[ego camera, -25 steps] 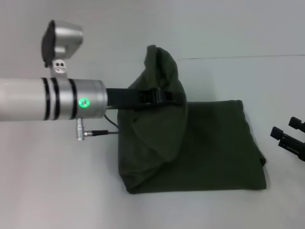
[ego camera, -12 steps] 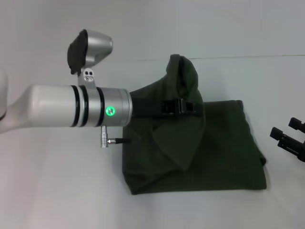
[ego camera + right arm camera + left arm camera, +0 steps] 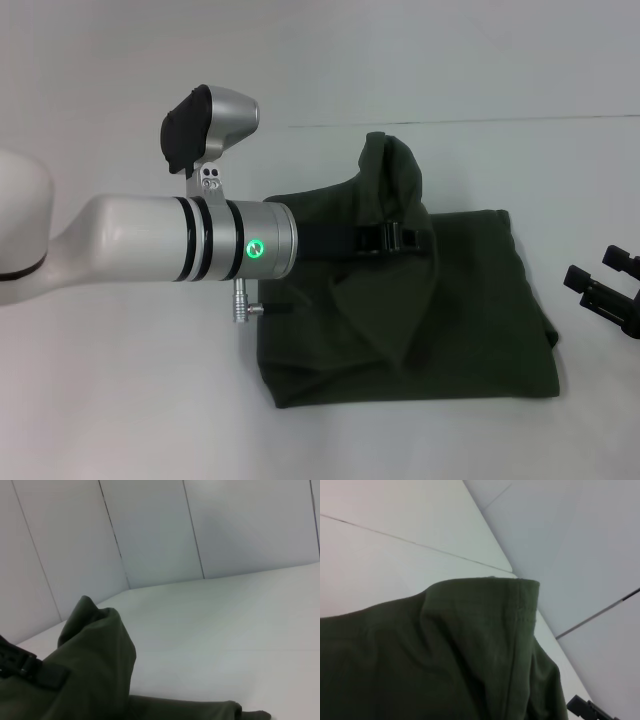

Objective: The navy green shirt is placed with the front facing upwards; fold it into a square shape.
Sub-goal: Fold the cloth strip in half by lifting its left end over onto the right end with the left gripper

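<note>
Left gripper (image 3: 400, 238) first: you've got it clamped on a raised fold of the navy green shirt (image 3: 460, 320), holding that fabric up in a peak over the middle of the garment, the arm reaching in from the left. From the left wrist view you see only the lifted cloth with its stitched hem at the top (image 3: 520, 600); the fingers themselves aren't shown there.

Out from the grip, the shirt drapes down to the white table (image 3: 120, 400). Its right part lies flat as a rough rectangle, the near edge fairly straight, the left part bunched and hanging from your hold. No lettering shows, only plain green.

Your right gripper (image 3: 610, 290) sits parked at the right edge, just beside the shirt's right border, touching nothing; its fingers are open.

Progress, as a judgement: you're well into it. The garment already looks folded down to a compact block, and this lifted flap seems to be a fold in mid-carry. Left to do: lay it over flat, let go, and check the outline reads square, not oblong.
</note>
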